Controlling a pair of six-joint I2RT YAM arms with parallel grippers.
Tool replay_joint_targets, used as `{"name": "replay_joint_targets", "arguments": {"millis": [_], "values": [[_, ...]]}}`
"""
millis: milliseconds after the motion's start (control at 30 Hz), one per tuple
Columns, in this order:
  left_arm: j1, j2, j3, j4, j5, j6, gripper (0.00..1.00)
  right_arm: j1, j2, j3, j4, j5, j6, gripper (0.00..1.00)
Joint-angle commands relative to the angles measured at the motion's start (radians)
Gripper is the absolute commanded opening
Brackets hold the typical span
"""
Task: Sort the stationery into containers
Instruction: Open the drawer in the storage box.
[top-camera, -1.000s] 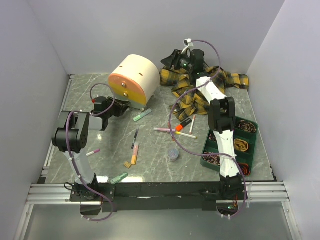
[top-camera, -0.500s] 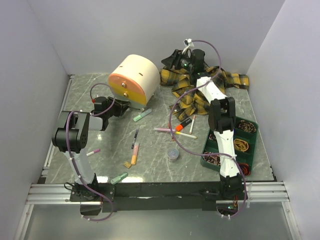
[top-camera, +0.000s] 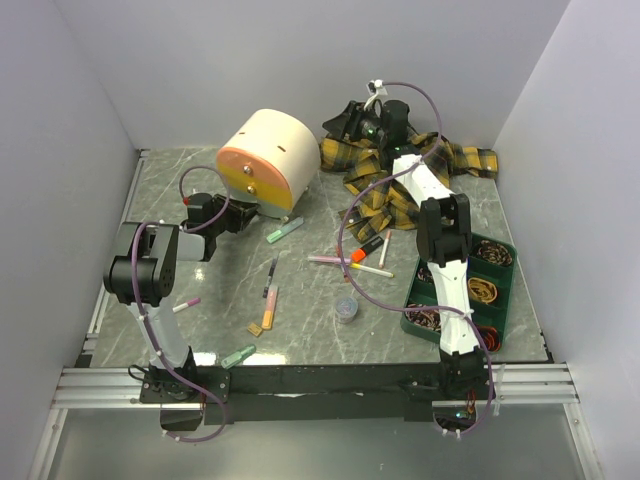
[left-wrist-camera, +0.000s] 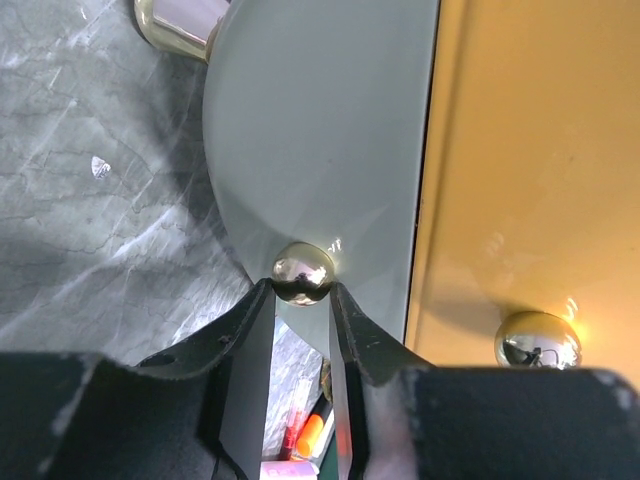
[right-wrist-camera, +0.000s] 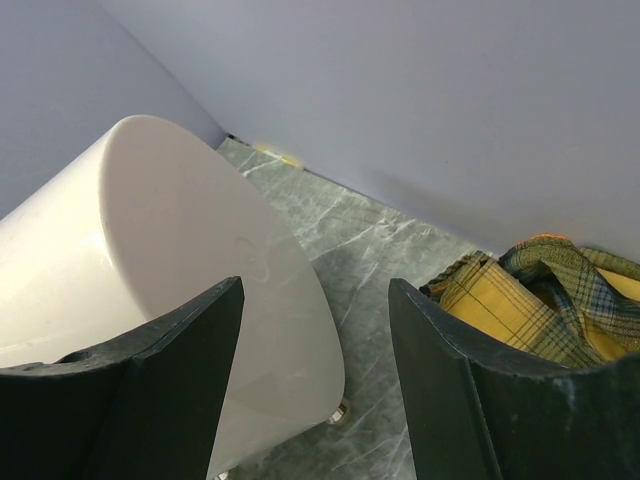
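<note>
The cream drum-shaped drawer box (top-camera: 268, 158) with its orange front lies at the back left. My left gripper (top-camera: 243, 213) is at that front. In the left wrist view my left gripper (left-wrist-camera: 302, 288) is shut on a small shiny knob (left-wrist-camera: 303, 272), one finger touching each side. A second knob (left-wrist-camera: 537, 340) sits to the right. Loose stationery lies mid-table: a black pen (top-camera: 272, 272), an orange marker (top-camera: 269, 310), a pink marker (top-camera: 187, 304), pale green highlighters (top-camera: 238, 355) and a grey pot (top-camera: 347, 309). My right gripper (top-camera: 350, 116) hangs open at the back, nothing between its fingers (right-wrist-camera: 200, 360).
A dark green divided tray (top-camera: 509, 246) at the right holds coiled rubber bands (top-camera: 485, 291). The yellow-and-black plaid shirt (top-camera: 470, 157) is heaped at the back right, under the right arm. White walls close the table on three sides.
The left fingers have narrowed onto the knob. Neither arm has otherwise moved, and the stationery lies where it was.
</note>
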Motion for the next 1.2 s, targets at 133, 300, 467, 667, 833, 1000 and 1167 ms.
{"name": "replay_joint_targets", "arguments": {"millis": [133,300,467,667,833,1000,1167], "values": [[0.012,-0.059,-0.007,0.012,0.009,0.044,0.13,0.004,-0.056,-0.014,0.039,-0.022,-0.008,0.67],[0.012,-0.128,-0.064,-0.009,0.016,0.04,0.05,0.006,-0.077,-0.038,0.037,-0.043,-0.02,0.67],[0.019,-0.209,-0.127,-0.023,0.026,0.049,0.04,0.004,-0.096,-0.049,0.037,-0.056,-0.021,0.67],[0.045,-0.299,-0.206,-0.083,0.039,0.072,0.04,0.006,-0.103,-0.057,0.033,-0.066,-0.029,0.67],[0.068,-0.378,-0.285,-0.127,0.02,0.101,0.04,0.015,-0.117,-0.072,0.031,-0.082,-0.037,0.67],[0.078,-0.418,-0.323,-0.16,0.003,0.127,0.05,0.018,-0.129,-0.086,0.033,-0.094,-0.041,0.66],[0.108,-0.462,-0.352,-0.218,-0.026,0.138,0.07,0.023,-0.139,-0.087,0.031,-0.094,-0.043,0.66]]}}
